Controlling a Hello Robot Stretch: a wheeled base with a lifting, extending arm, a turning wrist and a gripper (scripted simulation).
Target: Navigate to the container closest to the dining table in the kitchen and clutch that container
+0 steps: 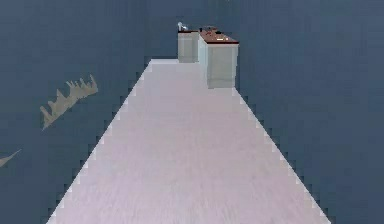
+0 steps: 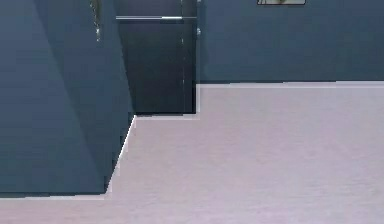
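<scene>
KITCHEN APPROACH: You look down a long pale floor [image 1: 185, 150] running between dark blue walls [image 1: 60, 50] toward a row of pale cabinets [image 1: 220, 62] with brown tops, far off and right of centre. On the arm side, a blue wall corner [image 2: 60, 100] juts out beside a dark doorway [image 2: 155, 65], with a framed picture [image 2: 280, 3] at the top edge. A small pale object [image 1: 181, 27] stands on the farthest counter. It may be the container, but it is too small to tell, and you cannot yet judge which one lies nearest the dining table. You cannot tell the gripper's state. Commit at this range and you risk chasing the wrong thing. Hug the right and the base may clip the nearest cabinet.
</scene>
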